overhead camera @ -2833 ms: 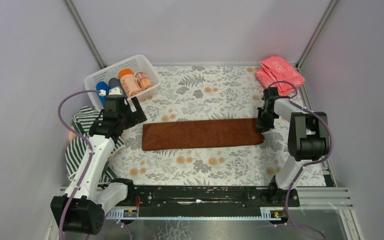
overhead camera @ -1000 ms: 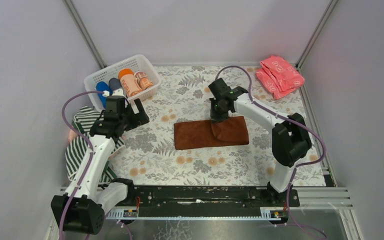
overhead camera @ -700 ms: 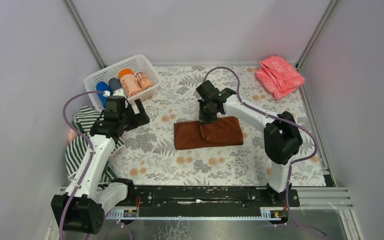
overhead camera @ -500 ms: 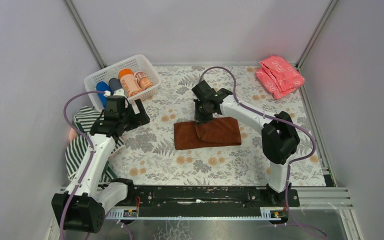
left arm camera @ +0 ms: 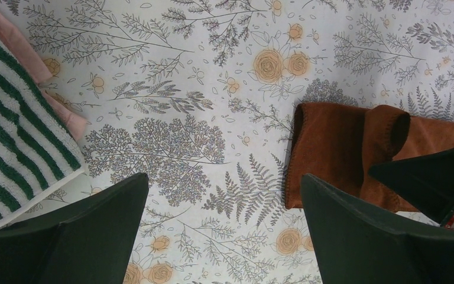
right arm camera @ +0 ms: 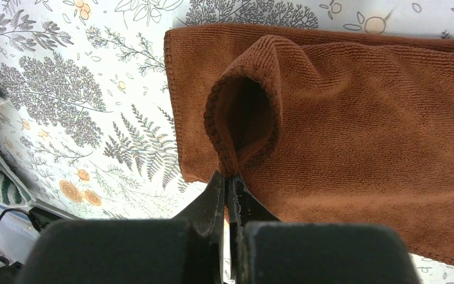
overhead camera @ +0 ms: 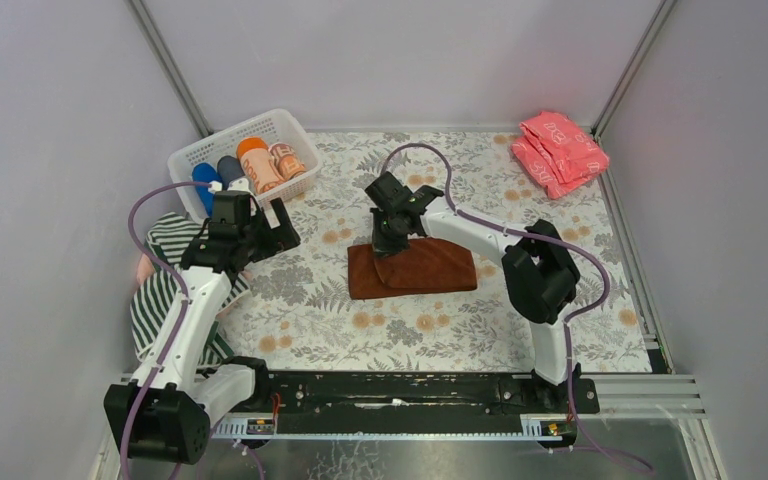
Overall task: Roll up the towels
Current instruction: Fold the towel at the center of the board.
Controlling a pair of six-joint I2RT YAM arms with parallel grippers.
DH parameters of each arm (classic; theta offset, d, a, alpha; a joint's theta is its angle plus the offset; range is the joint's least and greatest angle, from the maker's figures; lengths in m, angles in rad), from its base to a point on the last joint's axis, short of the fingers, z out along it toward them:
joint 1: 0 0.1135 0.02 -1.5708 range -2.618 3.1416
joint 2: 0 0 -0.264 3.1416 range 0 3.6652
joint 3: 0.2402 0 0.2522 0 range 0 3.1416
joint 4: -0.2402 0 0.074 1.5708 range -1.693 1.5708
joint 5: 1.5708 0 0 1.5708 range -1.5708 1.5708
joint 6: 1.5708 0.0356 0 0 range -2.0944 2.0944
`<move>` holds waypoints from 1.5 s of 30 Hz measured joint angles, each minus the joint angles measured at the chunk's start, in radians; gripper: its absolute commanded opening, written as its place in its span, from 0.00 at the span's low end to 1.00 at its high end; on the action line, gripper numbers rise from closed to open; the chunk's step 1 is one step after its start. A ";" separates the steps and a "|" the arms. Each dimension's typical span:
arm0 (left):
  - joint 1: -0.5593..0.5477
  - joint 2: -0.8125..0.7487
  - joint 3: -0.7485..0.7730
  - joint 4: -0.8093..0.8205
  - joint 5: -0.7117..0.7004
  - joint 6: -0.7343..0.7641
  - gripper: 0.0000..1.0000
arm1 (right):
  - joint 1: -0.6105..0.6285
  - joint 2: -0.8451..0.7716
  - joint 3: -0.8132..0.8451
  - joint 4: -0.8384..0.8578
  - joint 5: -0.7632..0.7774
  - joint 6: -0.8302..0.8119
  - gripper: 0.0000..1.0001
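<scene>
Two hands: the left hand (left arm camera: 223, 183) hangs spread wide by the green-and-white striped towel (left arm camera: 12, 148) at the left edge of the flowered surface (overhead camera: 400, 330). Mid-surface, the right hand (right arm camera: 225, 178) pinches the folded-over end of the rust-brown cloth towel (right arm camera: 354, 136). Farther back, a white plastic basket (overhead camera: 250, 122) left, folded pink towels (overhead camera: 560, 150) right.

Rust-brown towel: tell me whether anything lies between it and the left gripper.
Nothing visible does. Only bare floral tablecloth separates the open left gripper from the rust-brown towel; the right gripper pinches its folded edge.

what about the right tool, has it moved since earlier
Yes. The right tool, pinching the rust-brown towel, moved left, away from the pink towels toward the basket.
</scene>
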State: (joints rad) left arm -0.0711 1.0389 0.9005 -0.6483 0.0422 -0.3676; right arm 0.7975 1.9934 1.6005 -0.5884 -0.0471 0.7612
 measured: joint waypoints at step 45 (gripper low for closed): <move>-0.025 0.051 -0.001 0.009 0.142 -0.004 0.95 | 0.045 -0.155 -0.185 0.159 -0.101 -0.012 0.56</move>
State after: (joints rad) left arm -0.0959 1.0901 0.8997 -0.6392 0.1844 -0.3714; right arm 0.8429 1.8385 1.4155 -0.4294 -0.1478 0.7490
